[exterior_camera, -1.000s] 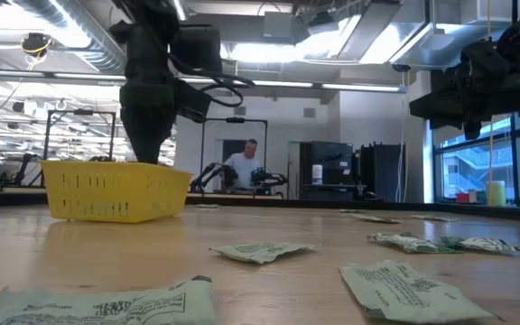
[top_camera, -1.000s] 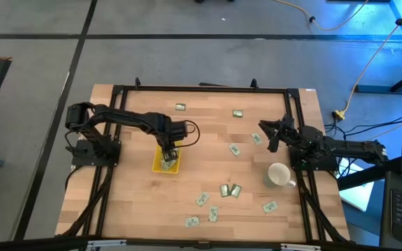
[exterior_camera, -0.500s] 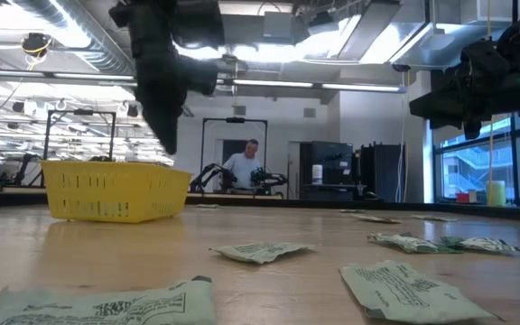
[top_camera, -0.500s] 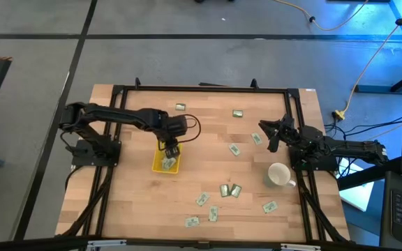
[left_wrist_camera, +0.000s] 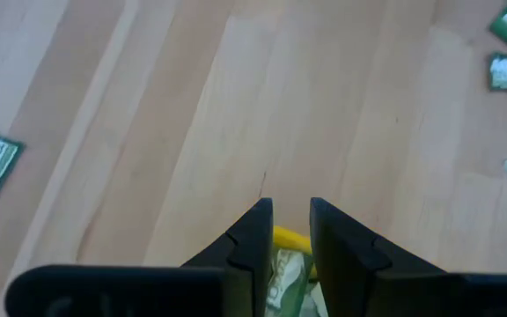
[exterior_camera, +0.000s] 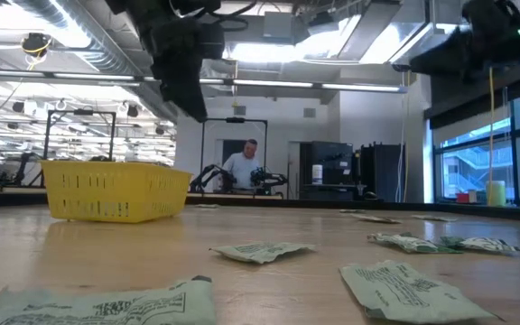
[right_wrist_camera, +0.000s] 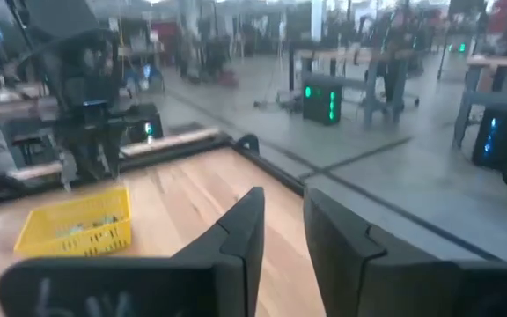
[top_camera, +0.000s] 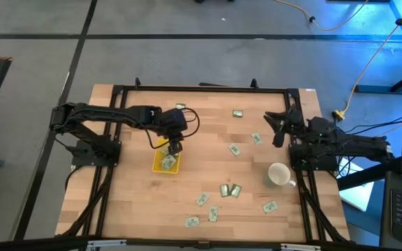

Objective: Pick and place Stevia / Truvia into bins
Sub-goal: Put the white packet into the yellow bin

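The yellow bin [top_camera: 158, 164] stands left of the table's middle with a few Stevia sachets [top_camera: 168, 163] lying in it. More sachets lie flat and scattered on the wood, toward the far edge [top_camera: 181, 107], the middle [top_camera: 234, 149] and the near edge [top_camera: 202, 199]. My left gripper [top_camera: 175, 147] hangs above the bin's far end, slanting down. It is open with nothing between its fingers [left_wrist_camera: 290, 211]. My right gripper [top_camera: 273, 130] is raised at the right side, pointing level. It is open and holds nothing [right_wrist_camera: 282, 202].
A white mug [top_camera: 279, 174] stands near the right arm's base. A black frame [top_camera: 201, 88] runs along the table's far edge and both sides. In the low view, sachets [exterior_camera: 260, 251] lie close to the near edge. A person sits in the room beyond the table [exterior_camera: 245, 167].
My left gripper has risen out of the yellow bin and tipped from nearly straight down to a slant, ending above the bin's far end. My right gripper has gone up at the table's right side. The bin and the sachets have stayed in place.
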